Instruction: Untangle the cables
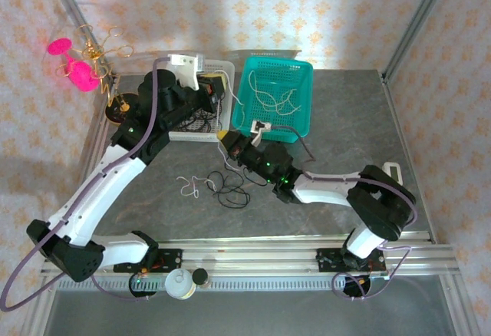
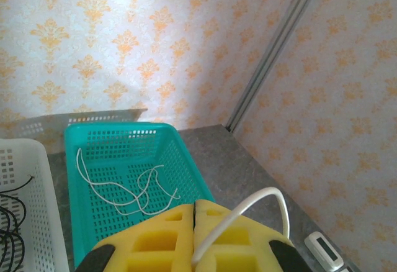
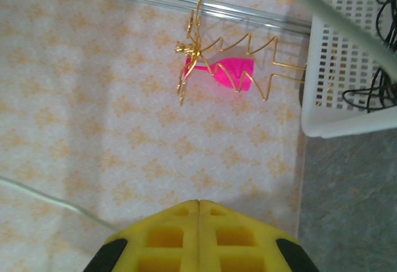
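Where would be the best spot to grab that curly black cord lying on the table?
Probably the loop farthest from the whitish cord, coming straight down from above. The black cord lies flat on the table, so no side offers a way under it, and that loop sits clear of the other cord.

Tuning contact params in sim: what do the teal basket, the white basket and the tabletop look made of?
teal basket: probably moulded plastic, with even colour, perforated grid walls and a slight gloss.
white basket: the same plastic look, with slotted walls and a duller finish.
tabletop: grey marbled stone look with a faint sheen. It could be laminate or real stone; I can't tell which.
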Controlling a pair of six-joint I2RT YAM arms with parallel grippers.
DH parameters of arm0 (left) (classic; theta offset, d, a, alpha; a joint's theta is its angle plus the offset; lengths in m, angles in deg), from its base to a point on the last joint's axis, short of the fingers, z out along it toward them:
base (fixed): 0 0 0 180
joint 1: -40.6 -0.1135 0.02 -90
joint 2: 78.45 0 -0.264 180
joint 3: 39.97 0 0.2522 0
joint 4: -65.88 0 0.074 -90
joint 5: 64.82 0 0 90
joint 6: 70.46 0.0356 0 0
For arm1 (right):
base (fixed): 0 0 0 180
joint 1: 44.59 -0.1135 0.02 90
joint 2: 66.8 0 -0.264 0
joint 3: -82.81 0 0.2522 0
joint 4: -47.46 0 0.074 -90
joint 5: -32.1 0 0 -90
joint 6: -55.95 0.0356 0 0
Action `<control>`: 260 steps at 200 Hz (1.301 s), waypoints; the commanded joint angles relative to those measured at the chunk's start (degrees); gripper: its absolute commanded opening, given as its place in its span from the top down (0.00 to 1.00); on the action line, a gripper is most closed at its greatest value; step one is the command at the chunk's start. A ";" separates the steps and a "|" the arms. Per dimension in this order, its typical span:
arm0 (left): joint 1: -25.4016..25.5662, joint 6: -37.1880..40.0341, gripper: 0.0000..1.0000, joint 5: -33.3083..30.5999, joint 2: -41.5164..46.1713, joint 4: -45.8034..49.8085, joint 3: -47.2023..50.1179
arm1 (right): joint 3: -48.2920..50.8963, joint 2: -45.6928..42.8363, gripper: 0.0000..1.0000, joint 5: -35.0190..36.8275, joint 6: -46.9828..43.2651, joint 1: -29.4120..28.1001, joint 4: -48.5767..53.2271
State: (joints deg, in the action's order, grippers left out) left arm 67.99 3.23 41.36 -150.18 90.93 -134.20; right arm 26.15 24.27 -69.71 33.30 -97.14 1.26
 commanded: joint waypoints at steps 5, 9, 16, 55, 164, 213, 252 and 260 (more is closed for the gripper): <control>0.51 -0.82 1.00 -1.76 -0.31 -7.50 -1.18 | 2.80 -3.14 1.00 0.04 3.05 -0.20 -4.01; 0.47 -0.76 1.00 -1.85 -0.44 -7.59 -1.27 | 3.27 -3.53 1.00 0.34 3.03 -0.26 -4.28; 0.38 -0.82 1.00 -2.03 -0.59 -7.82 -1.27 | 4.09 -4.22 1.00 1.04 3.23 -0.26 -4.60; 0.27 -1.18 1.00 -3.68 -0.30 -10.50 -0.33 | 8.06 -5.75 1.00 3.17 9.46 -0.35 -7.67; 0.15 -1.29 1.00 -5.18 -1.17 -13.68 -0.37 | 13.68 -6.02 0.74 13.34 19.01 -4.57 -7.38; 0.16 -0.31 1.00 -3.55 -0.89 -11.43 -0.73 | 12.50 -23.88 0.51 22.30 -6.09 -4.53 19.53; 0.11 0.23 1.00 -1.25 -0.77 -10.24 -0.83 | 1.78 -32.51 0.33 14.21 -41.31 0.15 39.50; 0.11 0.37 1.00 -0.84 -0.83 -10.02 -0.92 | -1.35 -32.15 0.31 9.26 -48.62 1.95 43.96</control>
State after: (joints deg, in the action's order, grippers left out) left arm 68.26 2.75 38.41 -151.97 81.51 -133.50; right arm 33.43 -6.86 -51.77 13.47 -99.13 27.90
